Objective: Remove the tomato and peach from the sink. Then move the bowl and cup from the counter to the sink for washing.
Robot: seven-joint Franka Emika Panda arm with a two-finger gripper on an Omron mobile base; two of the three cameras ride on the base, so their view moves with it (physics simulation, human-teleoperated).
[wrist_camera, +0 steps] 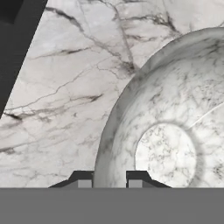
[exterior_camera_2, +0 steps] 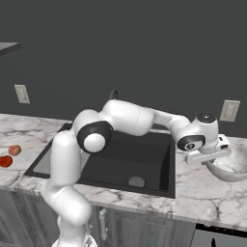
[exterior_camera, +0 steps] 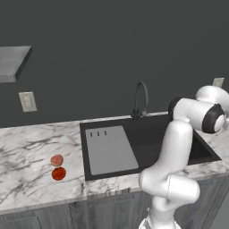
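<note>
Marble surface (exterior_camera_2: 202, 193), dark wall behind | tomato (exterior_camera: 58, 173) and peach (exterior_camera: 57, 160) parked left of sink (exterior_camera: 179, 134), near front edge: fruit step looks done | gripper (wrist_camera: 109, 183) straddles bowl (wrist_camera: 175, 131) rim right of sink, jaws narrow, grip unconfirmed.

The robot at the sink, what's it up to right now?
The arm reaches right of the sink, with its pincer set astride the near rim of the bowl, which sits on the counter. Whether the fingers have closed on the rim can't be told. The tomato and the peach already lie on the counter left of the sink. The basin looks empty, so the fruit step seems done.
</note>
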